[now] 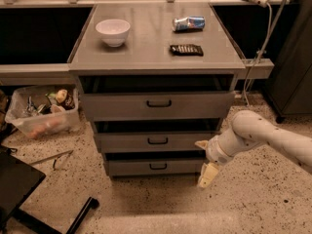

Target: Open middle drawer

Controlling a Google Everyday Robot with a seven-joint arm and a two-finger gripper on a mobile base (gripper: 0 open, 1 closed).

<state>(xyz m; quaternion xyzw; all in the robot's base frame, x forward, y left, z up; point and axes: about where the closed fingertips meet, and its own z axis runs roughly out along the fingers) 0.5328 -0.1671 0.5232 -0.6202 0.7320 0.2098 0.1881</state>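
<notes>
The grey cabinet has three drawer fronts stacked, each with a small black loop handle. The middle drawer (126, 142) sits between the taller top drawer (112, 106) and the shorter bottom drawer (129, 167); its handle (157, 141) is at its centre. My gripper (204, 159) is open and empty. It hangs in front of the cabinet's lower right corner, right of the middle drawer's handle. One finger (201, 144) is level with the middle drawer, the other (207, 174) is down by the bottom drawer. My white arm (263, 138) comes in from the right.
On the cabinet top stand a white bowl (113, 31), a lying can (188, 23) and a black snack wrapper. A clear bin of clutter (41, 113) sits on the floor at left. A black chair base (19, 189) is at bottom left. A cable (258, 48) hangs at right.
</notes>
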